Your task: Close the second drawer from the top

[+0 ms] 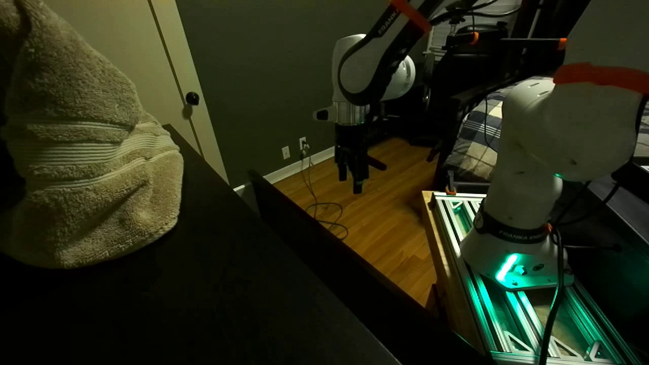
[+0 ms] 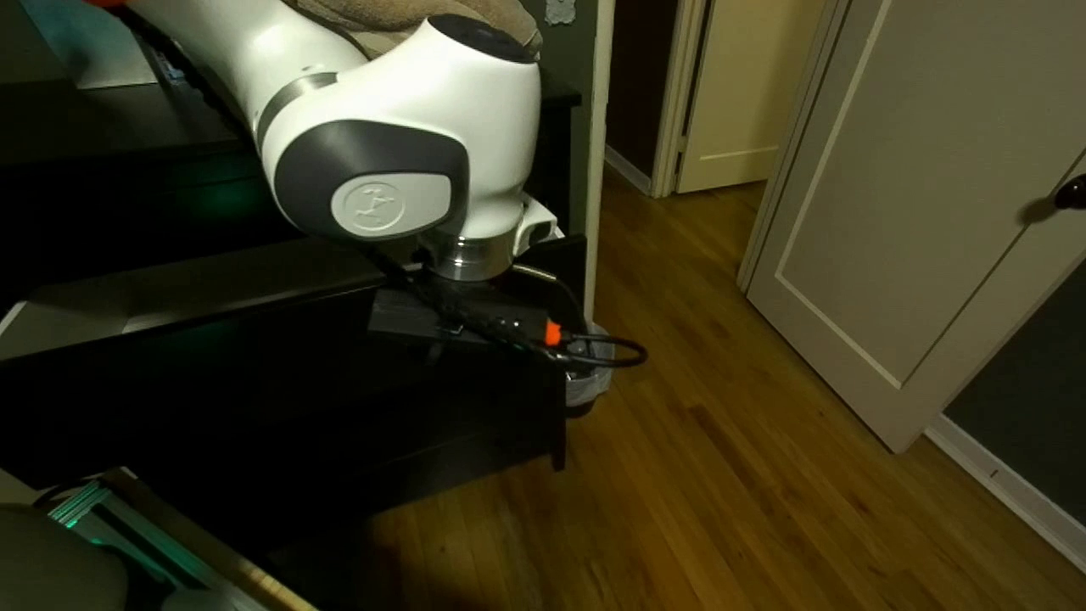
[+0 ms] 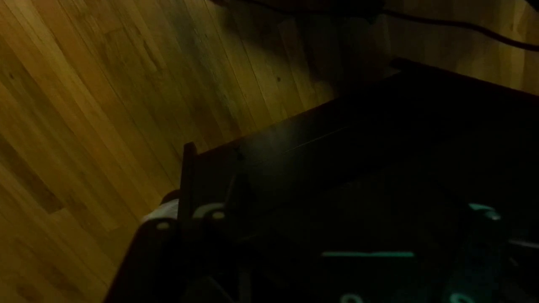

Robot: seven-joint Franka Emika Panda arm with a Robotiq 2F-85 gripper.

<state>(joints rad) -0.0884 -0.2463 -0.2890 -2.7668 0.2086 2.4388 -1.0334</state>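
A black dresser (image 1: 218, 284) has an open drawer below its top drawer. The open drawer's dark front panel (image 1: 324, 248) stands out from the dresser, and the drawer (image 2: 212, 356) shows its pale inside (image 2: 76, 318) in an exterior view. My gripper (image 1: 351, 181) points down on the room side of that panel, with a visible gap in that view. Its fingers look spread and hold nothing visible. In the wrist view the fingers (image 3: 358, 198) are very dark but far apart, over the black furniture front (image 3: 290, 143). The fingertips are hidden against the dark drawer in an exterior view.
A beige towel bundle (image 1: 101, 172) lies on the dresser top. My arm's base stands on a metal-framed table (image 1: 512, 314) opposite the dresser. A lined bin (image 2: 590, 386) stands by the dresser's end. Cables (image 1: 327, 218) lie on the wooden floor.
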